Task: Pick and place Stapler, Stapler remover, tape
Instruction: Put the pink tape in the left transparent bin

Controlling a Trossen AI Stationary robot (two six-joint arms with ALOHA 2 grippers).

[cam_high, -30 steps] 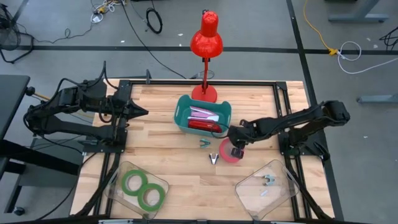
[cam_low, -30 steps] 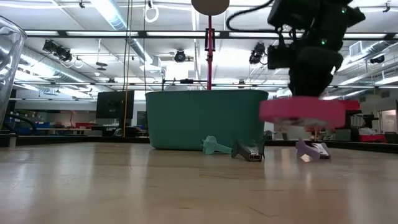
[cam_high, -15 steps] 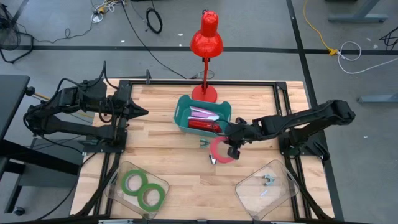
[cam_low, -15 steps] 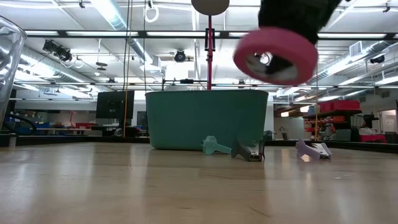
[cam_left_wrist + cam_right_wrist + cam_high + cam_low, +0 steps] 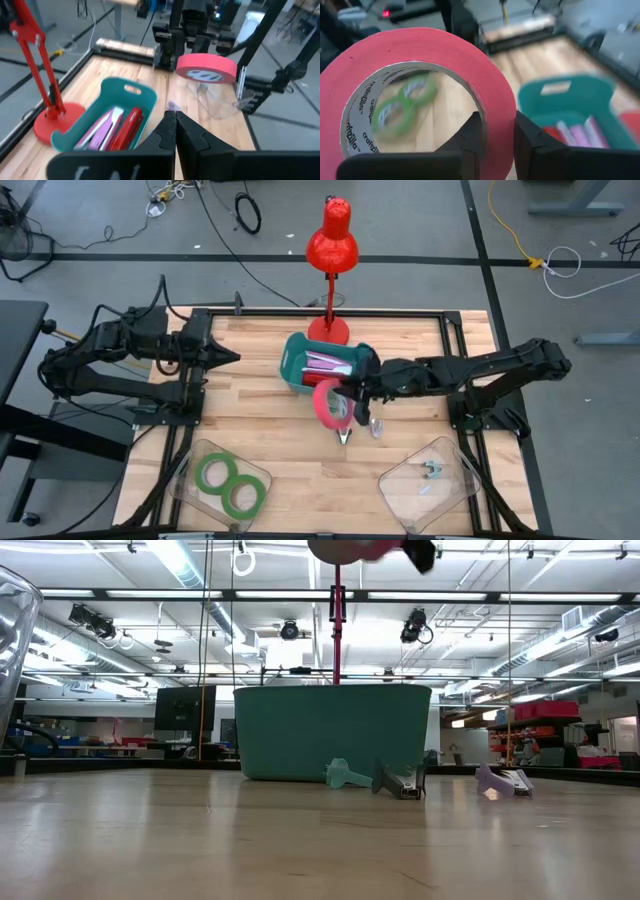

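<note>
My right gripper (image 5: 350,396) is shut on the red-pink tape roll (image 5: 328,402), held high above the table's middle, just in front of the teal bin (image 5: 325,366). The roll fills the right wrist view (image 5: 415,100) and shows in the left wrist view (image 5: 206,67). Two green tape rolls (image 5: 228,485) lie flat in a clear tray at the near left. The bin holds a red stapler (image 5: 325,381). Small staple removers (image 5: 345,436) lie on the table below the roll. My left gripper (image 5: 232,359) is shut and empty at the far left. My right gripper holds the roll's ring wall (image 5: 497,117) with one finger (image 5: 472,135) inside the pale centre hole and the other finger (image 5: 526,137) outside on the red rim. The fingers reach in from the table's right. The roll is lifted clear and tilted.
A red desk lamp (image 5: 330,250) stands behind the bin. A second clear tray (image 5: 430,480) with a small metal piece sits at the near right. In the low view, teal (image 5: 345,776), dark (image 5: 400,782) and purple (image 5: 500,781) removers lie in front of the bin.
My right gripper has risen and gone toward the table's left and slightly toward the far edge, carrying the red-pink roll. The roll, level just above the table a second ago, is now high up and tipped.
</note>
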